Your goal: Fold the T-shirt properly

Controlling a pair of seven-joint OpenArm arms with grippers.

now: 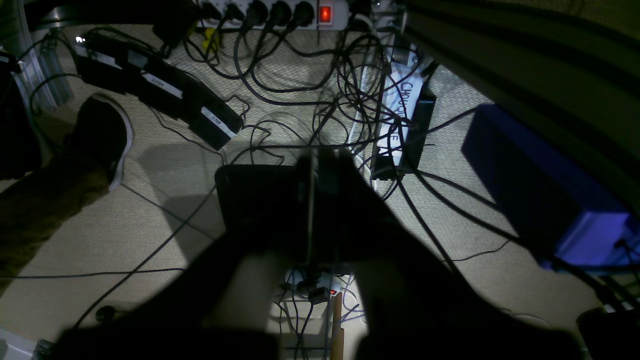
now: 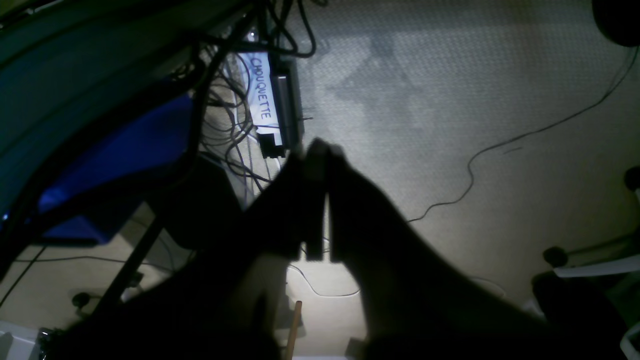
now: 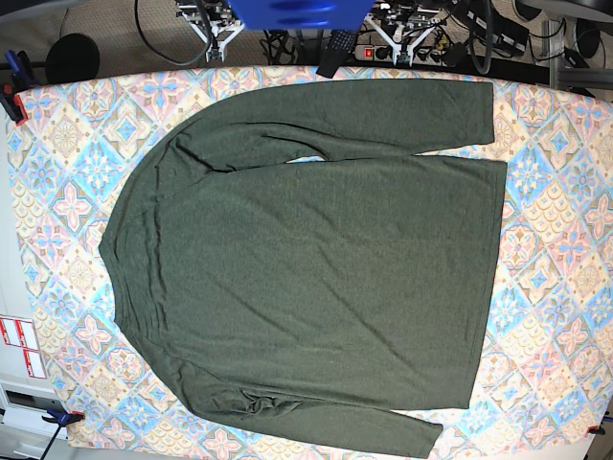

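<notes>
The T-shirt (image 3: 306,259), a dark olive-green knit with long sleeves, lies flat on the patterned table (image 3: 556,240), neck to the left and hem to the right. One sleeve (image 3: 383,115) runs along the far edge, the other (image 3: 335,426) along the near edge. Both grippers show at the top of the base view, past the far edge of the table. In the left wrist view my left gripper (image 1: 312,156) hangs shut and empty over the floor beside the table. My right gripper (image 2: 320,147) is likewise shut on nothing above the carpet. The shirt is out of both wrist views.
Under the left gripper the floor carries tangled cables, a power strip (image 1: 280,12), black power bricks (image 1: 155,90), a labelled box (image 1: 405,125), a blue box (image 1: 540,190) and a person's shoe (image 1: 100,135). Clamps (image 3: 11,101) grip the table's left edge.
</notes>
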